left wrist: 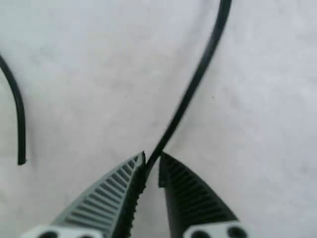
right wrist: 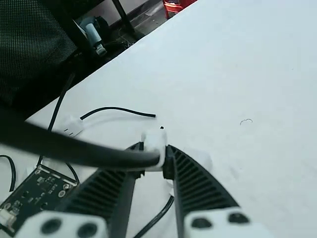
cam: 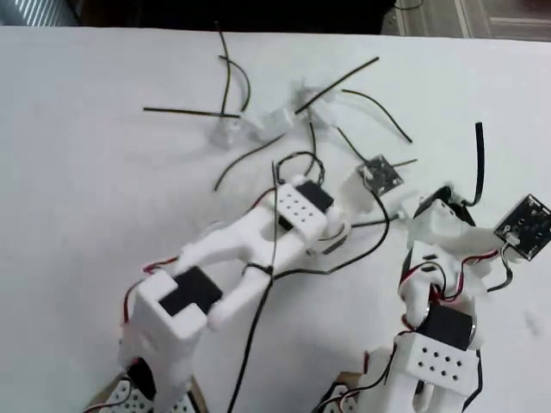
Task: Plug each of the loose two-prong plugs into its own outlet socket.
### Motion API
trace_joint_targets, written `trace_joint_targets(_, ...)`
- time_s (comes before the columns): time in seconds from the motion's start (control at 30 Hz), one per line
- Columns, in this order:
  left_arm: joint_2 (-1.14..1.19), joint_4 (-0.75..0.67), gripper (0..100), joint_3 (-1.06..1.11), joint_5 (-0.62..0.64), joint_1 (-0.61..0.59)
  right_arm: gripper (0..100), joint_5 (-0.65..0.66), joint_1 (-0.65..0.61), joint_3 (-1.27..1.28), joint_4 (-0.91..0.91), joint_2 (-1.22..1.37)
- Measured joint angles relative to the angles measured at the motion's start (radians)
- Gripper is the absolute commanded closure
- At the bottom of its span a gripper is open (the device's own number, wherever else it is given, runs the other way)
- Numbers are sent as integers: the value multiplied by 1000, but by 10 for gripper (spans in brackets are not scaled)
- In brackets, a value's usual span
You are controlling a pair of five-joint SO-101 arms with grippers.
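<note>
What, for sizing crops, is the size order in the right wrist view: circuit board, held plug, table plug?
1. circuit board, clearly largest
2. held plug
3. table plug: close to the held plug, which sits nearer the camera, so this order is unsure.

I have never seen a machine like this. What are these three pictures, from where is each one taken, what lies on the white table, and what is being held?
This is a pair of small robots: one white arm and a second arm stand side by side at a white table. Each ends in a gripper, a pincer with two fingers. The high view comes from a fixed camera looking down on both arms. The other two come from cameras on the wrists, so each looks along its own fingers. On the table lie loose black wires and small pale connectors. The left gripper pinches a thin black wire. The right gripper holds a small white plug.
</note>
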Motion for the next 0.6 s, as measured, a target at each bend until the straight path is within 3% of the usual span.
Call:
trace_joint_targets(0.37, -180, 321, 979, -14, -9, -28, 981, 0, 0, 0, 0, 0)
trace_joint_targets(0.6, -519, 327, 978, 307, -112, -146, 981, 0, -2, 0, 0, 0)
